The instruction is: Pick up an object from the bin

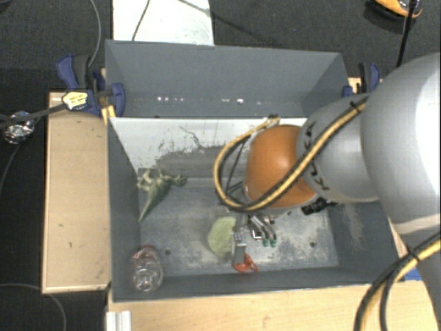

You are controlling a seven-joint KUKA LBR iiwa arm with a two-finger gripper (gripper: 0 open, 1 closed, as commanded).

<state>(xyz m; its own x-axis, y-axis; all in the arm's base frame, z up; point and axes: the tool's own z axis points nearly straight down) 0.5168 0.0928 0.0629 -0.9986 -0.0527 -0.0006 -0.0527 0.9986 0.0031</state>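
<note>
Near the front wall of the bin [220, 81], the gripper [241, 255] is low beside a pale green round thing [220, 236], just over a small red thing [246, 266]; open or closed, I cannot tell.

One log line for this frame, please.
gripper low at bin front | nearest: green lump, red piece | far left: toy dinosaur, clear bottle

A robotics lab; grey arm [403, 143] over a metal bin [227, 81]; cables [98, 26] across carpet [289, 12].
</note>
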